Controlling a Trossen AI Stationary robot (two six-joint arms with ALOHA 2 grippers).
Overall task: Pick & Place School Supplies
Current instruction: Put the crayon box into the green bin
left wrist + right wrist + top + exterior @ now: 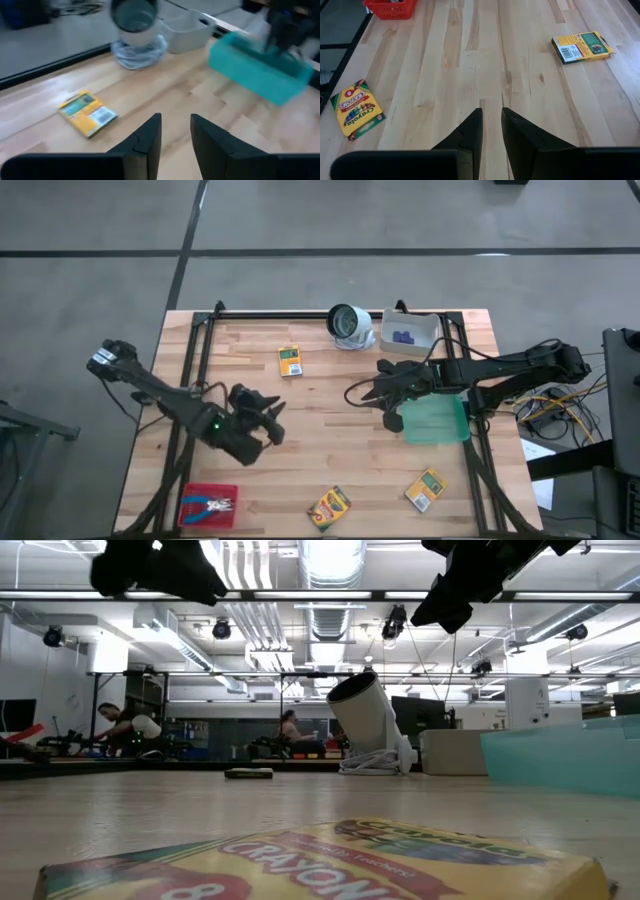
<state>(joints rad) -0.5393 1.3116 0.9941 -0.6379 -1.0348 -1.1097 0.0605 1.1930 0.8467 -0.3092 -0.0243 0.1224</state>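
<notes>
Both grippers hang empty above the middle of the table, crayon boxes scattered around them.

We see the left gripper with fingers slightly apart, holding nothing, one crayon box ahead of it near the back. The right gripper, narrowly parted and empty, reaches in beside the green tray; two crayon boxes lie near the front edge, scissors in the red basket.

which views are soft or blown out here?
Low view: near crayon box out of focus, ceiling lights glare; left wrist view: green tray and round white-grey object smeared; right wrist and high views crisp, evenly lit.
</notes>
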